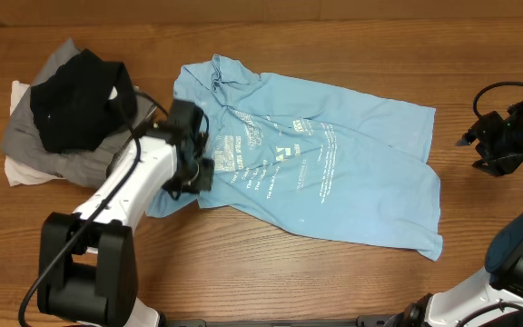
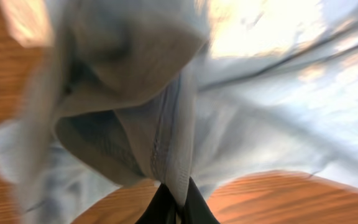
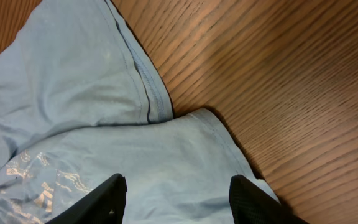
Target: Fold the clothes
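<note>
Bunching right up against my left wrist camera, a fold of the blue shirt point(image 2: 260, 124) is hanging from my left fingers point(image 2: 174, 211). They are pressing fully together on a stitched edge, but that view is blurring and I cannot tell from it which edge it is.

Sweeping from the left of the tabletop point(image 1: 271, 282), a pile point(image 1: 62, 127) is sitting at the far left. I am counting three pieces in it: one black point(image 1: 75, 100) lying on top, one grey point(image 1: 30, 136) under it, and one white point(image 1: 21, 171) peeking out at the bottom. Just beside the pile, my left arm point(image 1: 125, 182) is reaching in over the shirt's near left corner, and that corner is what I am pinching.

One shirt is lying spread out, with its collar point(image 1: 221, 74) toward the far left and its bottom hem toward the right. Its long axis is therefore running left to right, coming a little nearer as it goes right. Its lettering point(image 1: 261, 154) is facing up.

Past the shirt's right edge, my right fingers point(image 1: 476, 143) are hovering about half open and holding nothing. Their camera is looking down on a blue hem corner and bare tabletop.

I am judging that the coming fold is turning on one relation. The cloth is stretching away to the right of my left fingers, so carrying the pinched corner over means travelling along that long axis. My left arm is the nearer one for it, and the right is standing well apart.
</note>
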